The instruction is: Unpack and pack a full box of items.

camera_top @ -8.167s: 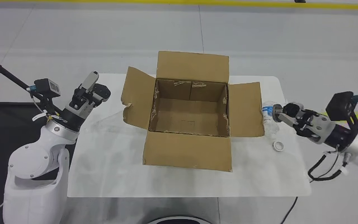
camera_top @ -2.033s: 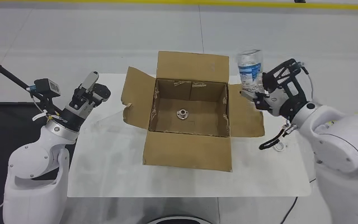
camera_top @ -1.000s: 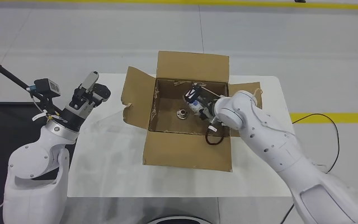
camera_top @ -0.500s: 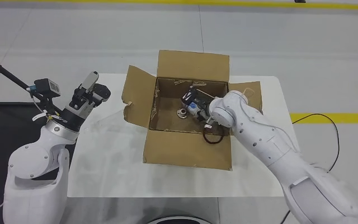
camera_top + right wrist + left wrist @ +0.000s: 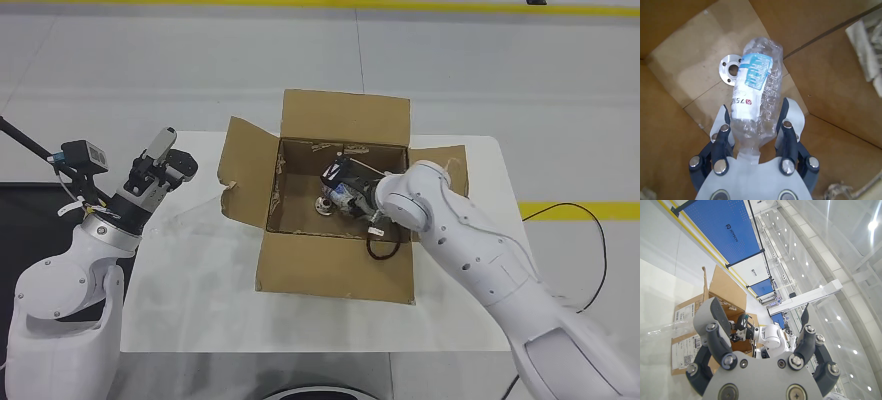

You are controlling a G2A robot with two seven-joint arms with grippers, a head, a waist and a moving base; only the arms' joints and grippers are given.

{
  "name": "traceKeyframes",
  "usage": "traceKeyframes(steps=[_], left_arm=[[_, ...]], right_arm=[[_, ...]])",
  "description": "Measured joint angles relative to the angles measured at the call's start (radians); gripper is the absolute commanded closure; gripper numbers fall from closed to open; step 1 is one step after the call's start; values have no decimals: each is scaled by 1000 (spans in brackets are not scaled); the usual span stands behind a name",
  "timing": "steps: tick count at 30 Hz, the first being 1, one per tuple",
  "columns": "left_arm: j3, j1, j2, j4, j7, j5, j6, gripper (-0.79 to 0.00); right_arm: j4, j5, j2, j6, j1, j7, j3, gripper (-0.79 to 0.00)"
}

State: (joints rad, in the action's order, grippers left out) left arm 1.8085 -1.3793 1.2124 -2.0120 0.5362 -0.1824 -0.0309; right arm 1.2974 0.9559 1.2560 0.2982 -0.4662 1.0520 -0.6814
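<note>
Table, white, spanned the middle of the top view. Cardboard box sat on it at centre frame, open side up, all four flaps folded outward. Right arm ran from the lower right of the frame up over the box's right-hand flap, wrist dipped inside the box near the upper middle of its cavity. Left arm stood at lower left of the frame, off the table's left edge, forearm angled toward the upper right, well apart from the box. Clear plastic film lay crumpled on the table between the left arm and the box's left flap. Bottle was inside the box: crushed clear plastic, white-and-blue label, neck end toward the gripper palm, base end pointing at the box floor. Couldn't tell whether the base touched the floor. Right gripper was opening to release the bottle, one finger on each side of it, just past the shoulder. Left gripper pointed up and away from the table, fingers spread wide, nothing between them; in the top view it sat at left of frame, level with the box's back wall. Flange, a round metal disc with a centre bore and bolt holes, lay flat on the box floor near its middle, partly covered by the bottle's label end in the right wrist view.
</note>
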Motion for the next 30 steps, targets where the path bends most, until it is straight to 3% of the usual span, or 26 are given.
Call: traceKeyframes(steps=[1, 8, 16, 23, 30], left_arm=[[0, 0, 0, 0, 0, 0, 0, -785], [0, 0, 0, 0, 0, 0, 0, -785], [0, 0, 0, 0, 0, 0, 0, -785], [0, 0, 0, 0, 0, 0, 0, -785], [0, 0, 0, 0, 0, 0, 0, -785]], right_arm=[[37, 4, -10, 6, -16, 14, -20, -785], [339, 40, -84, 45, -172, 100, -203, -785], [678, -21, -168, 107, -408, 150, -585, -763], [737, -123, -210, 155, -586, 146, -924, -739], [663, -182, -234, 145, -723, 143, -1199, -736]])
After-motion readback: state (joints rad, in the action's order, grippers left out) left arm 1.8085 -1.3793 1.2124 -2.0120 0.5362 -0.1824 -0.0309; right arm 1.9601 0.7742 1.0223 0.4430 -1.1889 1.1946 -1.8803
